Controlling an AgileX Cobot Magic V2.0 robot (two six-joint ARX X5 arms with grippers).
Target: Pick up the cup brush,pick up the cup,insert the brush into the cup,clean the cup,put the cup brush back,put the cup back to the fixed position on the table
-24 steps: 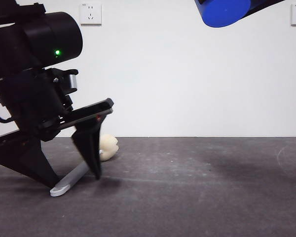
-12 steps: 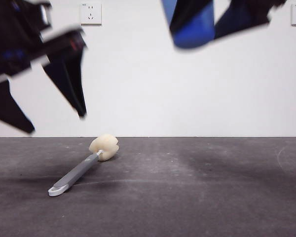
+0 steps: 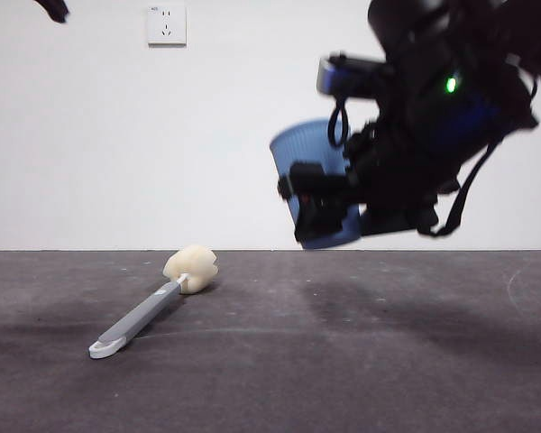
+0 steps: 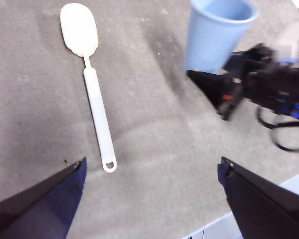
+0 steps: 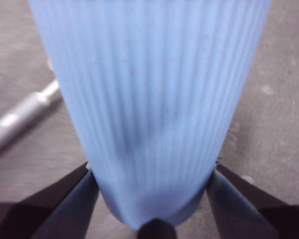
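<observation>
The cup brush [image 3: 142, 316] lies flat on the table [image 3: 343, 361] at the left, cream sponge head toward the wall, nothing touching it. In the left wrist view the cup brush [image 4: 95, 104] lies far below my left gripper [image 4: 152, 196], which is open and empty. Only a black tip of the left arm [image 3: 52, 9] shows in the front view's top corner. My right gripper [image 3: 320, 215] is shut on the blue ribbed cup [image 3: 305, 158], holding it tilted in the air above the table, right of the brush. The cup [image 5: 149, 99] fills the right wrist view, with the jaws clamping its base.
A white wall with a socket [image 3: 166, 24] stands behind the table. The right arm's dark bulk [image 3: 442, 117] hangs over the table's right half. In the left wrist view the table's near edge [image 4: 249, 219] shows.
The left arm has let go of the brush and risen out of the front view. The right arm has come down with the cup from the top edge to mid-height.
</observation>
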